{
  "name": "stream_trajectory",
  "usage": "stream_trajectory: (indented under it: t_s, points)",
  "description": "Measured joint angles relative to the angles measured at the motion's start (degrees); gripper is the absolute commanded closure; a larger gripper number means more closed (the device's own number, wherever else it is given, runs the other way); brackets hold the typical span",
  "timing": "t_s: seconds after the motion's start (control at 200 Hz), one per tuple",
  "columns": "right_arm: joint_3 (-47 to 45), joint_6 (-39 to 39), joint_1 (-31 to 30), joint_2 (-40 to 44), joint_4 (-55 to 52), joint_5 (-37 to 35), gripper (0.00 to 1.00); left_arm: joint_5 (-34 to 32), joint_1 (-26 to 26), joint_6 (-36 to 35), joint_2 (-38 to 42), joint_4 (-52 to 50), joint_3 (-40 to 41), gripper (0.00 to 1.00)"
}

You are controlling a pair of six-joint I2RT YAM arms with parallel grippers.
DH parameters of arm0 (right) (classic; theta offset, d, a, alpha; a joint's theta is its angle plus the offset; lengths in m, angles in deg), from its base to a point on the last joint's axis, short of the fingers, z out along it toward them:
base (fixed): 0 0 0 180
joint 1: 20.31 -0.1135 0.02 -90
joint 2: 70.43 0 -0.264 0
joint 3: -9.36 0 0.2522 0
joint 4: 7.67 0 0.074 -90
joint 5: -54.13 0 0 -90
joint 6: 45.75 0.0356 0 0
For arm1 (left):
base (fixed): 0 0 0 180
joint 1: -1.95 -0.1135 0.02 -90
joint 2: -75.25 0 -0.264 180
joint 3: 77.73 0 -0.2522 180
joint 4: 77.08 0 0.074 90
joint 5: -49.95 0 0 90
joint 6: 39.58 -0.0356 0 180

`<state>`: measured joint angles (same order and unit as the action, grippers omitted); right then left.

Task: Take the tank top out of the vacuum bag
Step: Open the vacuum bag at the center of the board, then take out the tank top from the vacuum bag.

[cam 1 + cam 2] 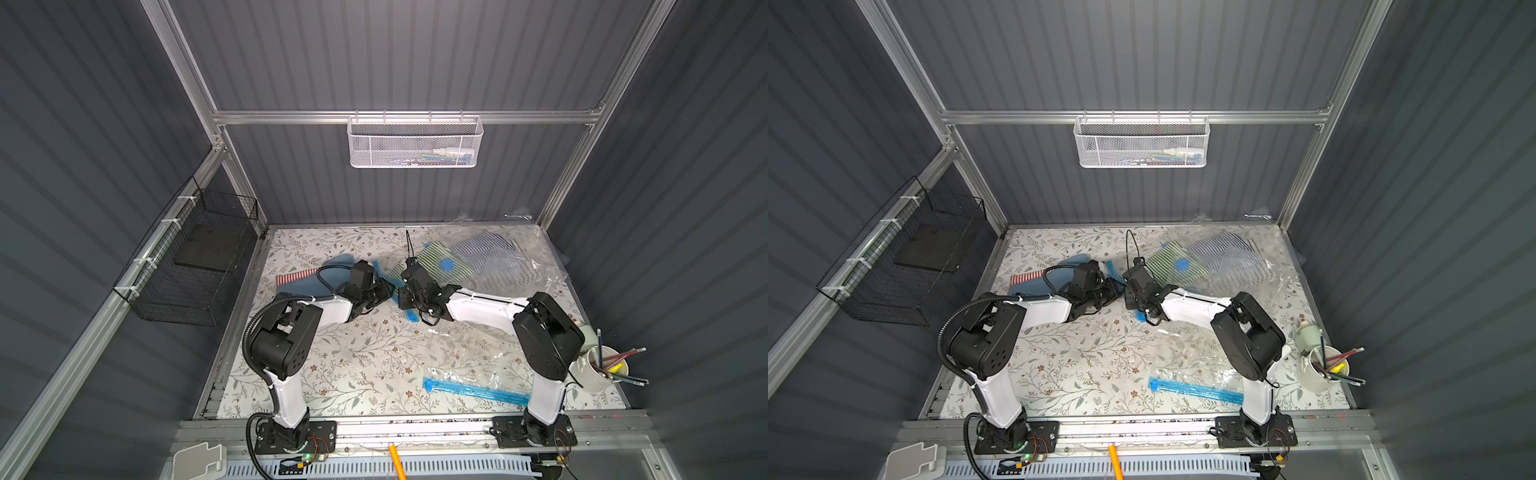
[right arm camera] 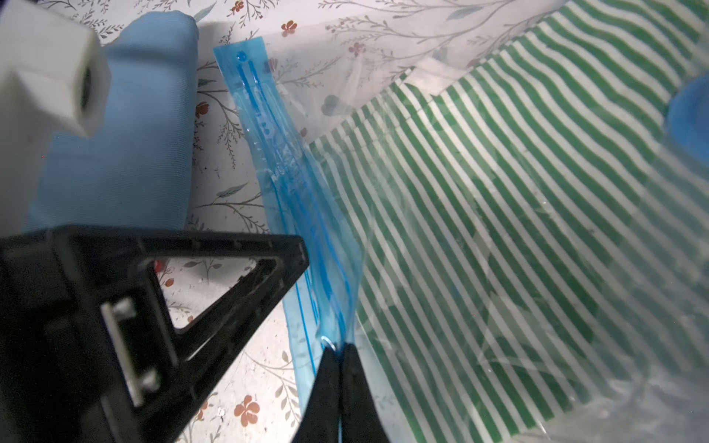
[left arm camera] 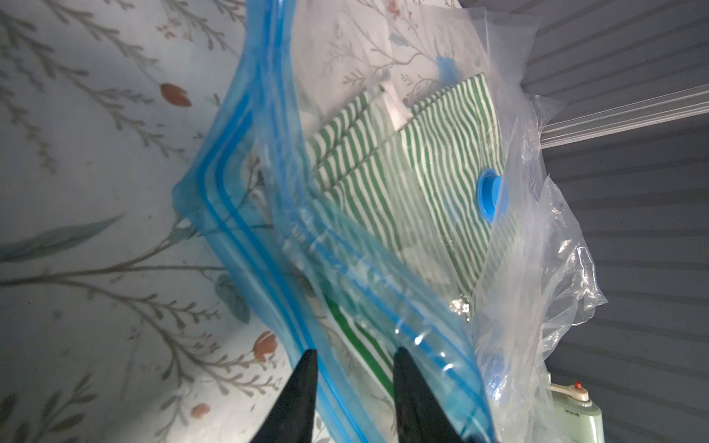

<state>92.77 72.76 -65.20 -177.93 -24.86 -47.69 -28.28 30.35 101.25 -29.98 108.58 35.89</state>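
Top views: both arms meet mid-table at the mouth end of the vacuum bag point(image 1: 455, 276), which lies toward the far R part of the floral table point(image 1: 353, 374). The tank top point(image 1: 432, 257), green/white stripes, sits folded flat inside by the blue valve point(image 1: 446, 264); it shows in both top views point(image 1: 1173, 259). L gripper point(image 1: 387, 287) and R gripper point(image 1: 404, 279) are tip to tip at the bag's edge; jaw state can't be read from up here. A blue cloth point(image 1: 303, 284) lies beside the L wrist, and a 2nd bag point(image 1: 473, 390) near the R arm's base. Neither looks in play.

L wrist view: L gripper point(image 3: 355, 354) jaws stand apart w/ the blue zip strip point(image 3: 238, 214) running btwn them, not visibly pressed on it. Prob. lining up to take one lip so the mouth can be pulled apart. Tank top point(image 3: 441, 161) is well inside, none past the zip.

R wrist view: R gripper point(image 2: 338, 347) is pressed together, pinching the zip strip point(image 2: 291, 172), likely to anchor the vacuum bag and present the edge to the L side. An L finger point(image 2: 230, 276) sits just beside the strip. Tank top point(image 2: 498, 211) lies under clear film, fully bagged.
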Motion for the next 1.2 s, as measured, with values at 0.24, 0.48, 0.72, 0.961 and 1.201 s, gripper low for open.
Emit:
stream_trajectory:
  t_s: [0.24, 0.48, 0.72, 0.961, 1.201]
  points:
    - [0.5, 0.0, 0.0, 0.0, -0.5, -0.1, 1.0, -1.1, 0.0, 0.7, 4.4, 0.9, 3.7, 0.64]
    - [0.5, 0.0, 0.0, 0.0, -0.4, 0.3, 1.0, -1.0, 0.0, 0.9, 2.7, 2.9, 2.5, 0.65]
    - [0.5, 0.0, 0.0, 0.0, -0.4, 0.5, 1.0, -0.8, 0.0, 0.9, 1.3, 3.0, 1.1, 0.65]
    - [0.5, 0.0, 0.0, 0.0, -0.1, 1.2, 1.0, -0.7, 0.2, 1.1, -1.9, 3.5, -1.0, 0.65]
    - [0.5, 0.0, 0.0, 0.0, 0.7, 1.4, 1.0, -1.8, 0.4, 0.9, -3.9, 3.3, -1.2, 0.55]
